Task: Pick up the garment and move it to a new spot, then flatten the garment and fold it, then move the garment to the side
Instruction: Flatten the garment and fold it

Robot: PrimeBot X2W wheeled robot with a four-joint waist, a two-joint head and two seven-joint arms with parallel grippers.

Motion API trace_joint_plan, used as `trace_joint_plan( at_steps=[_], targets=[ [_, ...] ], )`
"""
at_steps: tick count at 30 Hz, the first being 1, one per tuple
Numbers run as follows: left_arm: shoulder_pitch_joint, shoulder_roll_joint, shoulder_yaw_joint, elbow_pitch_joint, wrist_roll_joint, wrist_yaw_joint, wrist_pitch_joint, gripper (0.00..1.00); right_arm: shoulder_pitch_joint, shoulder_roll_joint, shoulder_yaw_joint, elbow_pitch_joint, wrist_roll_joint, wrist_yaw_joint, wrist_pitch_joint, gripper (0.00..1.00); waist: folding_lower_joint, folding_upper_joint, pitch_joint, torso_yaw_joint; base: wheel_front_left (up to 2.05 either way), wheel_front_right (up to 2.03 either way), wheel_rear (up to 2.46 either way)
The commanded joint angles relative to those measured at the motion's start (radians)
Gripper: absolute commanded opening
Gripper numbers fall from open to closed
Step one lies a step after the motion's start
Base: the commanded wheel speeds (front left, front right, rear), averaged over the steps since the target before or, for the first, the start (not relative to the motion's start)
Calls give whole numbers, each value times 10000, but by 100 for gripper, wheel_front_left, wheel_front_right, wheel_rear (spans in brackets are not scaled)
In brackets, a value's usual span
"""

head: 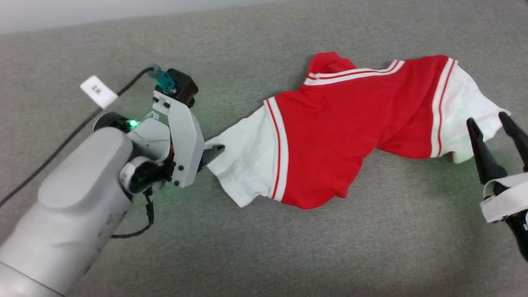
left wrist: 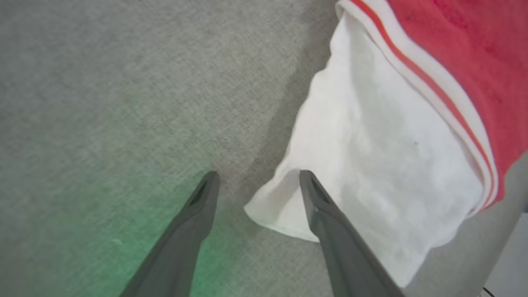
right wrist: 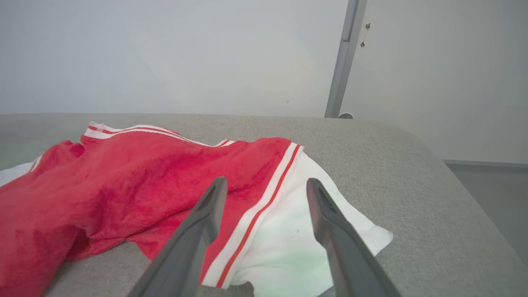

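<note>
the left end effector [left wrist: 258,181] stands wide open with nothing gripped. one finger lies over the corner of a white sleeve [left wrist: 371,156] and the other over the bare grey padded surface [left wrist: 103,103], so the corner sits between them. the right end effector [head: 489,123] is equally spread and empty, set over the other white sleeve [head: 462,111] at the opposite end. between them the garment [head: 330,140] lies strung out sideways across the surface, its red body bunched and narrowed, its sleeves pointing outward. i judge the move to a new spot done and the flattening now in hand. the next move likely calls for closing on each sleeve edge or hem corner, then drawing outward evenly and low, so the rumpled middle spreads before any fold.
</note>
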Motion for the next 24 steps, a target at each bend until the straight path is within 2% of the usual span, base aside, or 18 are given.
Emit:
trace_joint_plan(
  at_steps=[1, 6, 8, 9, 13, 17, 24],
  targets=[
    [-88, 92, -48, 1, -283, 20, 256, 100, 139, 87, -85, -38, -121, -18, -3, 100, 1, -1, 103, -175, 0, 0, 0],
    [-45, 394, -607, -57, -627, 22, 1143, 98, 255, 284, -118, -99, -213, -18, -2, 100, 1, -1, 142, -237, 0, 0, 0],
    [24, 352, -635, -46, -922, 20, 1269, 41, 235, 335, -123, -120, -192, -18, -2, 100, 1, -1, 166, -243, 0, 0, 0],
    [49, 303, -607, -92, -1124, 20, 1288, 0, 211, 341, -134, -126, -197, -18, -2, 100, 1, -1, 180, -237, 0, 0, 0],
    [-273, 501, -449, -33, -1075, 22, 931, 0, 161, 295, -298, -91, -263, -18, -2, 100, 1, -1, 179, -108, 0, 0, 0],
    [-518, 847, -87, 320, -913, 213, 419, 0, 212, 347, -172, -73, -405, -18, -2, 100, 1, -1, 76, 68, 0, 0, 0],
    [-618, 1766, 339, 633, -785, 803, 199, 0, 306, 349, 23, -170, -481, -18, -3, 100, 1, -1, -75, 345, 0, 0, 0]
  ],
)
